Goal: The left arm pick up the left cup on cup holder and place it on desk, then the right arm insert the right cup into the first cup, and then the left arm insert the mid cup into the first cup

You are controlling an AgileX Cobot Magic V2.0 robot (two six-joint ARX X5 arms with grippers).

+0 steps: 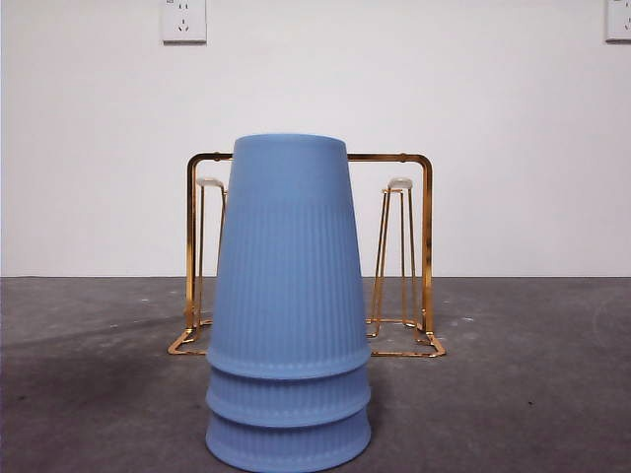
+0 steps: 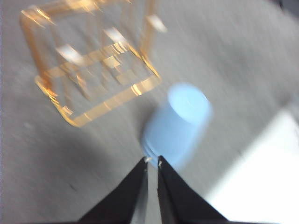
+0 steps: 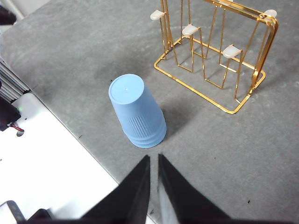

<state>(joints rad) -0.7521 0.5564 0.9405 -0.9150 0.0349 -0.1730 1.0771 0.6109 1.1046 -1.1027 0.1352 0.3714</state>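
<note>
Three blue cups (image 1: pixel 288 305) stood nested mouth-down as one stack on the counter (image 1: pixel 532 384), in front of the cup holder (image 1: pixel 426 246) and apart from it. Three rims showed at the base in the front view. The holder's pegs were all bare, pale tips exposed, so all three cups looked placed. Judged: task at or very near its end, only the retreat left.

Left pincer (image 2: pixel 153 161): jaws nearly together, a thin slit between them, gripping nothing. It hung above the counter just beside the stack (image 2: pixel 176 123), not touching as far as could be told. The left wrist view was smeared with motion blur, but the rack's gold frame could still be made out.

Right pincer (image 3: pixel 154 158): jaws likewise almost closed, empty, hanging above the counter near the stack (image 3: pixel 138 112), clear of it. The holder (image 3: pixel 219 56) sat well beyond the stack in that view.

Neither arm showed in the front view.

To finish well: lift the left arm straight up and away before swinging, so the jaws don't clip the tall stack, which is wider at its base than at its top. Keep clear of the wire frame too. The stack looked upright and evenly seated, so no re-press seemed needed.
</note>
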